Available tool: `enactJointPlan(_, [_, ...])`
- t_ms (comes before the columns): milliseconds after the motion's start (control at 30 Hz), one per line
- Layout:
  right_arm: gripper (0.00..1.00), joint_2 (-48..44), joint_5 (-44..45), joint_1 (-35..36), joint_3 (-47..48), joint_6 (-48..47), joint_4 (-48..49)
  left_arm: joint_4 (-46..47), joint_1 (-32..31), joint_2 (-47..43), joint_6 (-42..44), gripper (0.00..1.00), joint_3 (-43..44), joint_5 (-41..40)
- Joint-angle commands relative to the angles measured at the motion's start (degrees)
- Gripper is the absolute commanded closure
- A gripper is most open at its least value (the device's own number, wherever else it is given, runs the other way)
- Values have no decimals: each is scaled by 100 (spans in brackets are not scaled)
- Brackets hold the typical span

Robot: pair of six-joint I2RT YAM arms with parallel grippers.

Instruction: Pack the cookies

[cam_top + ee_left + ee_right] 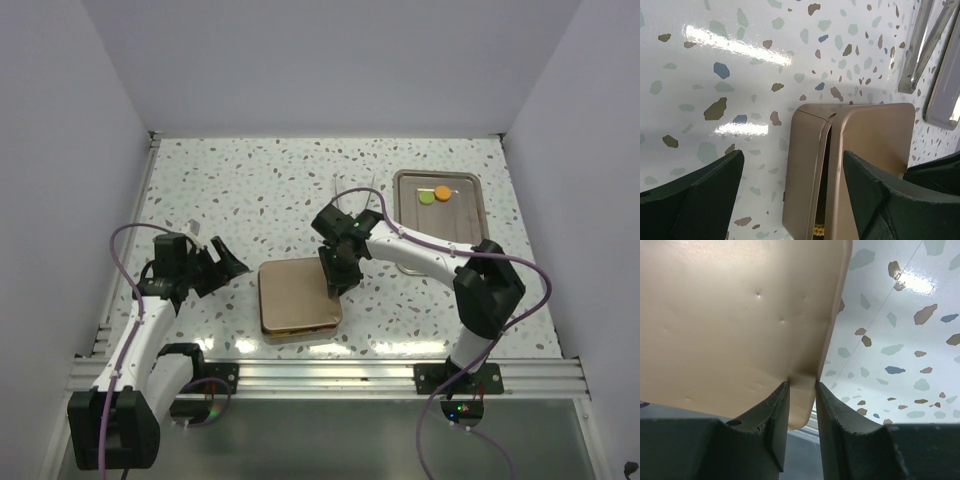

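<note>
A tan box lies at the front middle of the table, its lid slightly ajar over the base. Something yellow shows in the gap. My right gripper is partly open on the lid's right edge; the fingers press on its top. My left gripper is open and empty just left of the box, its jaws standing wide in the left wrist view. An orange cookie and a green cookie lie on the metal tray. Other cookies are hidden.
The metal tray stands at the back right, and its rim shows in the left wrist view. White walls enclose the speckled table on three sides. The metal rail with the arm bases runs along the near edge.
</note>
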Motion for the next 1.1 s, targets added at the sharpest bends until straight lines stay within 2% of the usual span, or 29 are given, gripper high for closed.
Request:
enactJointPlan(0, [69, -80, -50, -15, -62, 91, 152, -2, -38, -80, 106, 15, 203, 81])
enactJointPlan(800, [76, -106, -59, 425, -212, 152, 108, -107, -108, -501, 26, 17, 317, 212])
enactJointPlan(1000, [76, -98, 3, 477, -159, 117, 47, -669, -318, -888, 149, 29, 686, 54])
enactJointPlan(1067, [76, -98, 3, 495, -176, 126, 47, -810, -493, -1055, 158, 44, 827, 1])
